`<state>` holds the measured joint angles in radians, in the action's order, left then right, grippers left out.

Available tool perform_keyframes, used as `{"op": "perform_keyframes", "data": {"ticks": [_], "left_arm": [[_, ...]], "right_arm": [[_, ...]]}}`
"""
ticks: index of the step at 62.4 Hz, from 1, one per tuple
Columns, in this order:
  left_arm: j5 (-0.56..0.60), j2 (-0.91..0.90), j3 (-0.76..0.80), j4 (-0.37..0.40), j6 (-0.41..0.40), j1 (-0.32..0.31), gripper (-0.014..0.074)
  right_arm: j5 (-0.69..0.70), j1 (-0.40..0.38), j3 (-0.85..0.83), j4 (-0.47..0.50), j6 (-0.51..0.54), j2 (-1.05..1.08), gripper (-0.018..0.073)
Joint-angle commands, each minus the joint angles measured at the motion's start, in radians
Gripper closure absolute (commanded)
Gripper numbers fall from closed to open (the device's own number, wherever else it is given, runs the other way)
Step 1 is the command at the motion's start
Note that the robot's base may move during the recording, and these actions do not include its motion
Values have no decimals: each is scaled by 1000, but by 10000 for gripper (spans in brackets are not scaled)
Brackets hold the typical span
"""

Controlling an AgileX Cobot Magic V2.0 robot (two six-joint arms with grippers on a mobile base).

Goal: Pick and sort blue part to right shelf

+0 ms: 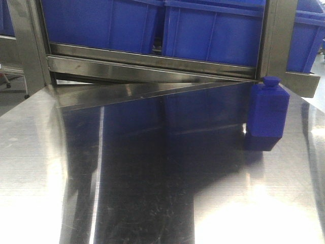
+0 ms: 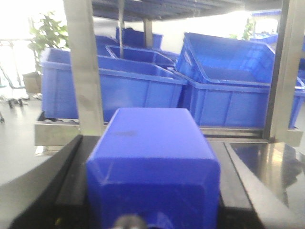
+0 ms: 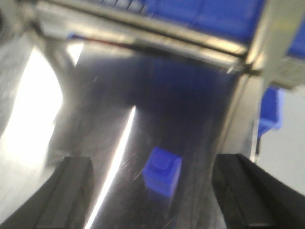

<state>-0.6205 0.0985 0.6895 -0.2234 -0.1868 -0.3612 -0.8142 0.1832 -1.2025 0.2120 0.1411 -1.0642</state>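
**One blue piece gripped on the left, another waiting below the shelf**

From the front, a blue part (image 1: pixel 267 114) stood upright on the steel table (image 1: pixel 152 193). It was just short of the right shelf (image 1: pixel 152 66) and a clear gap away from the foot of the shelf's right-hand post. Blue bins (image 1: pixel 213 30) sat behind the shelf's front rail. Neither arm showed in this view. To my eye the part stood there as a piece not yet sorted, within easy reach of the shelf.

In the left wrist view, the left gripper (image 2: pixel 152 138) pointed roughly level at the shelf. Its dark fingers (image 2: pixel 52 191) flanked a blue block (image 2: pixel 152 171) that filled the gap between them. It looked clamped on the block, though the block itself hid the contact faces. The block was held end-on towards the rail, probably so it could pass over the rail into a bin.

The right wrist view was blurred. The right gripper (image 3: pixel 153 161) tilted down at the table on the near side of the shelf, with its fingers spread wide and nothing between them. What I took to be the same standing part was ahead of it, centred in the gap, which suggested an approach being lined up.
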Motion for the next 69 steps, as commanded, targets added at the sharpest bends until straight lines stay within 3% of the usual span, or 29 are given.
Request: {"op": "perform_keyframes", "data": {"ticks": [1,19,35,69], "left_arm": [[39,-20,28,-19,0,-5,326],[31,-39,24,-53,0,-5,326],[46,-39,24,-53,0,-5,326],[67,-39,24,-71,0,-5,326]], "right_arm": [[-1,16,-91,10,-19,-80,-34],[-159,18,-242,-51,-190,-393,-34],[-213,97,-309,-204,-345,-571,-34],[-246,119,-310,-263,-401,-760,-21]]}}
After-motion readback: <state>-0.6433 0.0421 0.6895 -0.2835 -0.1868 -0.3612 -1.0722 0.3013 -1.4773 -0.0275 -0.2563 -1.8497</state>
